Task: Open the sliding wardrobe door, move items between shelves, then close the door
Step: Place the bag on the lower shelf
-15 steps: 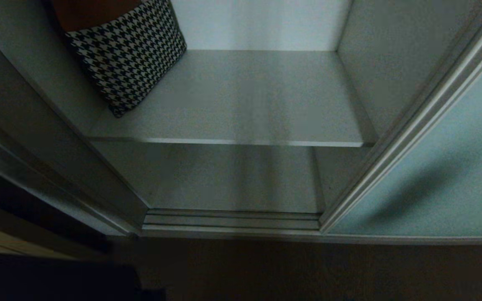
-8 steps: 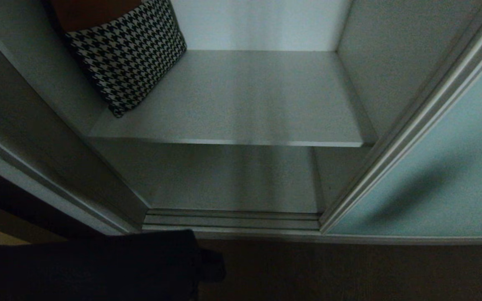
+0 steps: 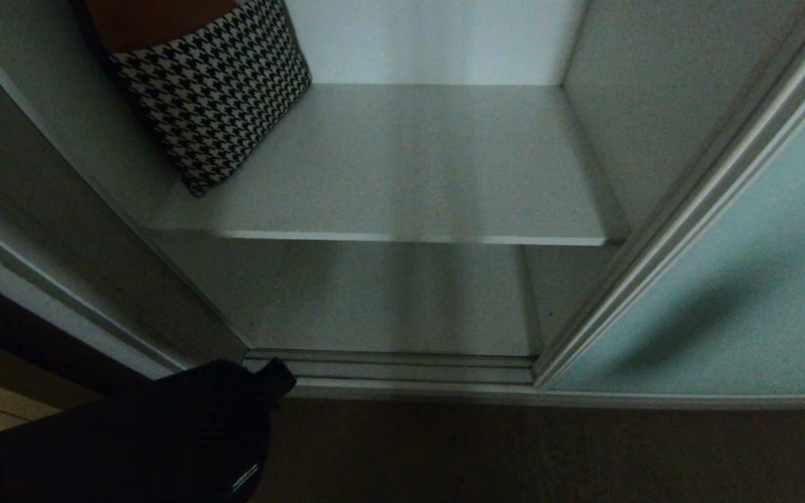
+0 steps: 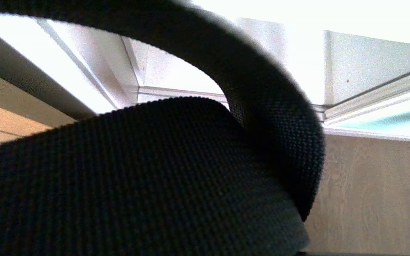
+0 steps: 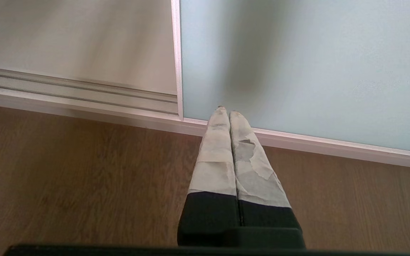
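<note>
The sliding wardrobe door of frosted blue-green glass stands slid to the right, leaving the shelves open. A black fabric bag with a small label hangs at the lower left of the head view, in front of the door track. Its woven black strap fills the left wrist view and hides the left gripper's fingers, which are shut on it. The upper shelf and the lower shelf are bare in the middle. My right gripper is shut and empty, parked low over the floor, pointing at the door.
A black-and-white houndstooth cushion leans in the upper shelf's left back corner, its upper part orange-brown. The silver bottom track runs along the wardrobe's front. Brown wooden floor lies before it.
The black bag has risen into the head view at the lower left. Half a second ago it stretched wider along the bottom edge; now it is bunched further left and higher.
</note>
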Controlling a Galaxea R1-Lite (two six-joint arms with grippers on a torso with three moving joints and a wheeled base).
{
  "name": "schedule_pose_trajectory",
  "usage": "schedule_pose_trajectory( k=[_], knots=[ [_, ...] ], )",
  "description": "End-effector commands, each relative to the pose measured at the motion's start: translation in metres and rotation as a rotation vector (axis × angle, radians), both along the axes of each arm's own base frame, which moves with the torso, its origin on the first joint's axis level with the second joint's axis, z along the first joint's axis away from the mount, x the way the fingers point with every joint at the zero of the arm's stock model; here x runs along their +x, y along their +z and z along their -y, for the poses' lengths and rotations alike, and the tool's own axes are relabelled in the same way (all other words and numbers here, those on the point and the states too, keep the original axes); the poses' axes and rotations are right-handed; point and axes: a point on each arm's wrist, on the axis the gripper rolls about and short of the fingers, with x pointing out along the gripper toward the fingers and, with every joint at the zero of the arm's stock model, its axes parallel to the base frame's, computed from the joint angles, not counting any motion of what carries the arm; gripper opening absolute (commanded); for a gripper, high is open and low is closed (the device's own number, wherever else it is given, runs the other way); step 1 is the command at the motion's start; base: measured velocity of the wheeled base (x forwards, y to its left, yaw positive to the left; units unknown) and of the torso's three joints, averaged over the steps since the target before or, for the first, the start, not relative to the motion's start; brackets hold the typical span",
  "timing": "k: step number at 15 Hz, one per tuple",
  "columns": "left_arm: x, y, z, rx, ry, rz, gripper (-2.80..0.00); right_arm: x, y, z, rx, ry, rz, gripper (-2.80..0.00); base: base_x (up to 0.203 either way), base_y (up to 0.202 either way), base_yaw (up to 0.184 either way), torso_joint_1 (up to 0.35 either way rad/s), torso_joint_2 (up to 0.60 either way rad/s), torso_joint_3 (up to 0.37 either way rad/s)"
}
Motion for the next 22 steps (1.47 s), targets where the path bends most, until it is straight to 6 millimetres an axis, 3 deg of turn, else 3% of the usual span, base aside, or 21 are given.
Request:
schedule_pose_trajectory(
  k=[1, 11, 22],
  knots=[
    [0.004, -0.001, 0.001, 0.002, 0.001, -0.014, -2.80, 0.000, 0.000, 0.000, -0.001, 0.001, 0.002, -2.80, 0.000, 0.000, 0.000, 0.000, 0.00, 0.000],
    [0.008, 0.001, 0.001, 0.002, 0.003, 0.018, -2.80, 0.000, 0.000, 0.000, -0.001, 0.001, 0.002, -2.80, 0.000, 0.000, 0.000, 0.000, 0.00, 0.000],
    [0.003, -0.016, 0.000, 0.062, 0.003, -0.014, -2.80, 0.000, 0.000, 0.000, -0.001, 0.001, 0.002, -2.80, 0.000, 0.000, 0.000, 0.000, 0.00, 0.000]
  ],
)
